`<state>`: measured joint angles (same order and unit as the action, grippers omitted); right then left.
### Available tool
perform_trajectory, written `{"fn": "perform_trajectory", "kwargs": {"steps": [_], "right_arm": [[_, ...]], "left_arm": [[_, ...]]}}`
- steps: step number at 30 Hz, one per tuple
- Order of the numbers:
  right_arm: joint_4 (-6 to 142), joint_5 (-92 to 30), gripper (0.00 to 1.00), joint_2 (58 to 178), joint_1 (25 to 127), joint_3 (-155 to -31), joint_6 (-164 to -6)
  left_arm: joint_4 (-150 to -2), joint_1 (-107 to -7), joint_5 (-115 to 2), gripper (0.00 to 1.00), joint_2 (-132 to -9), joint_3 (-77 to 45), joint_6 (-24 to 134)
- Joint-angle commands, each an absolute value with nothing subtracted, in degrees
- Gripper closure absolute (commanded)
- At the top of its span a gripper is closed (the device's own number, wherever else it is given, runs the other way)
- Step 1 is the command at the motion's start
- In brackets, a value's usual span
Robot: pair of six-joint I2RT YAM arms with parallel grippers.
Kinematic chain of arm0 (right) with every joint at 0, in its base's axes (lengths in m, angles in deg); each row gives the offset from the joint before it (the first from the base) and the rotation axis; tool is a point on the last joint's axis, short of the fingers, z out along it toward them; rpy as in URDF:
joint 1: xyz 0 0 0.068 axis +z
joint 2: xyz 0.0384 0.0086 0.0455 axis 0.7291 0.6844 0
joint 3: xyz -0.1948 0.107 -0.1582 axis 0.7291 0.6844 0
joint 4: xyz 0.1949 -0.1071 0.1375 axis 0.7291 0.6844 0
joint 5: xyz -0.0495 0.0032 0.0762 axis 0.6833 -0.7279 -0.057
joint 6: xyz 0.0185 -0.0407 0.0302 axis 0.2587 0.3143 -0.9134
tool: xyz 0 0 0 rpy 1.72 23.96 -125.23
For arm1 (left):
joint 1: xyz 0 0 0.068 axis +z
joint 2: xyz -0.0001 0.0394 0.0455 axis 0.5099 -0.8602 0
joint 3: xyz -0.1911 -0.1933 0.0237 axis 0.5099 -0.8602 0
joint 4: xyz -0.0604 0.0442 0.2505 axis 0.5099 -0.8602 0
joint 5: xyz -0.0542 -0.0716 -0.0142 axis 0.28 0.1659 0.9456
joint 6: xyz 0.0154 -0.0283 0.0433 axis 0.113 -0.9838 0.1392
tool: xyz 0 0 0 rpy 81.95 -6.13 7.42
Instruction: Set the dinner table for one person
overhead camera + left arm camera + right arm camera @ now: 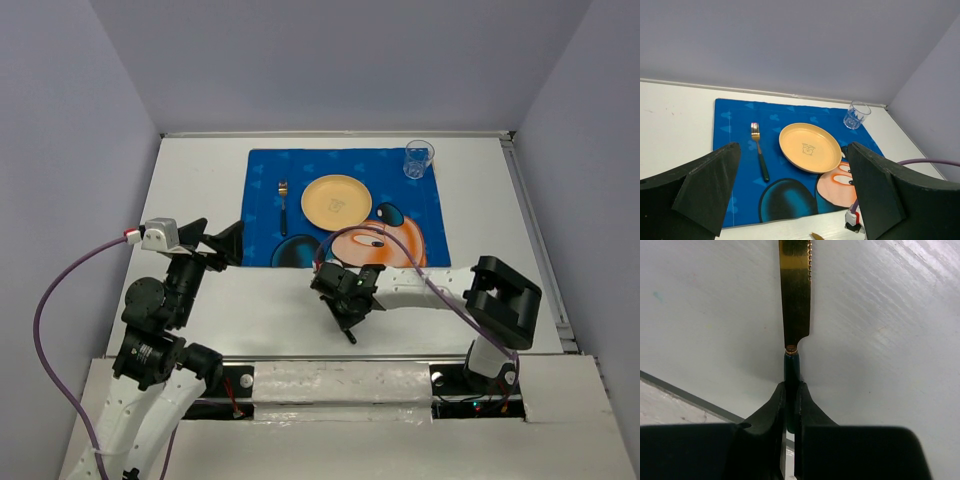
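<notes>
Bench (pixel 200 180): flat, matte white rectangle, spanning the floor between pale lavender walls.
Placemat (pixel 262 190): blue, cartoon print, lying flat on the bench's far half.
Plate (pixel 336 200): round, yellow, glossy, on the placemat.
Fork (pixel 283 205): gold tines, dark green handle, just left of the plate.
Glass (pixel 418 159): clear tumbler, at the placemat's far right corner.
Knife (pixel 796 290): gold serrated blade, dark green handle.
Right gripper (pixel 791 390): clenched on the knife handle, over bare bench.
Left gripper (pixel 210 240): black wedge fingers spread wide, holding nothing.
</notes>
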<state>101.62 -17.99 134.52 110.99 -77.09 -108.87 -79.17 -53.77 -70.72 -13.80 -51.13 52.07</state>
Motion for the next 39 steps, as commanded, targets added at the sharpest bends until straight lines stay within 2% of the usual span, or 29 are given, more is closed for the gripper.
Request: {"fn": "perform_trajectory", "kwargs": {"steps": [1, 8, 10, 11, 16, 23, 27, 39], "right_arm": [[101.6, -16.0, 1.00, 129.1, 112.4, -81.3, -107.7], [97.0, -8.0, 1.00, 120.4, 102.3, -85.3, -103.5], [93.7, -8.9, 1.00, 121.4, 92.6, -86.3, -100.9], [92.6, -8.9, 1.00, 121.4, 92.5, -86.3, -99.8], [88.4, -7.9, 1.00, 130.4, 79.8, -94.2, -93.3], [87.6, -12.9, 1.00, 142.5, 68.9, -101.0, -89.9], [87.4, -16.9, 1.00, 146.5, 66.0, -102.4, -89.0], [87.3, -18.9, 1.00, 152.2, 63.9, -103.8, -88.6]], "left_arm": [[-76.3, -53.2, -69.9, 0.01, -14.5, -51.4, 52.2], [-76.2, -53.1, -69.8, 0.01, -14.6, -51.4, 52.1], [-76.1, -53.0, -69.8, 0.01, -14.7, -51.5, 52.1], [-76.1, -53.0, -69.7, 0.01, -14.7, -51.5, 52.0], [-76.3, -53.1, -69.8, 0.01, -14.5, -51.5, 52.2], [-76.4, -53.1, -69.9, 0.01, -14.7, -51.4, 52.6], [-76.4, -53.2, -69.8, 0.01, -14.8, -51.3, 52.5], [-76.3, -53.0, -69.9, 0.01, -15.8, -51.3, 52.5]]}}
